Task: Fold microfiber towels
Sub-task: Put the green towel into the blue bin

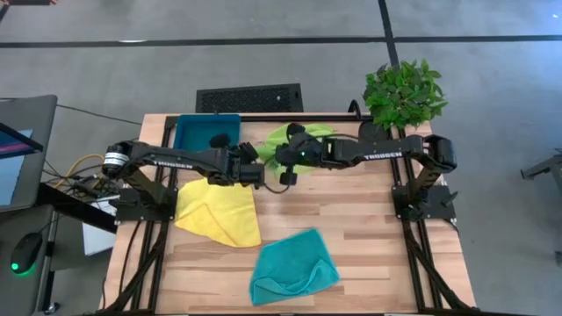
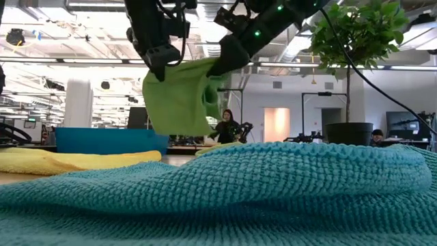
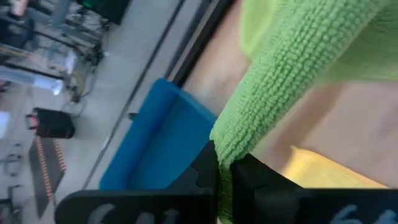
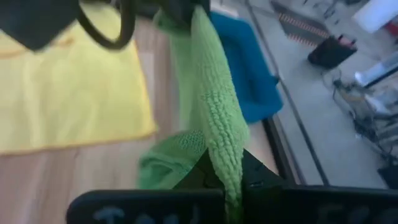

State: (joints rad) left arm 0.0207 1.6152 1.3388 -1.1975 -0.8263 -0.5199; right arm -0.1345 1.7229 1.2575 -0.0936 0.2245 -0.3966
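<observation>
Two black arms, left arm (image 1: 167,161) and right arm (image 1: 378,149), have white letters on them; a tiny green light glows mid-frame.

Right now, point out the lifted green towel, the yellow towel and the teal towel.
lifted green towel (image 2: 181,99), low view, middle of the hanging cloth.
yellow towel (image 1: 219,213), high view, centre of the cloth.
teal towel (image 1: 294,266), high view, centre of the cloth.

Illumination is bright and even, from ceiling lights (image 2: 41,34) visible in the low view. Both wrist views are blurred in the background; the teal towel (image 2: 225,198) fills the low view's foreground.
</observation>
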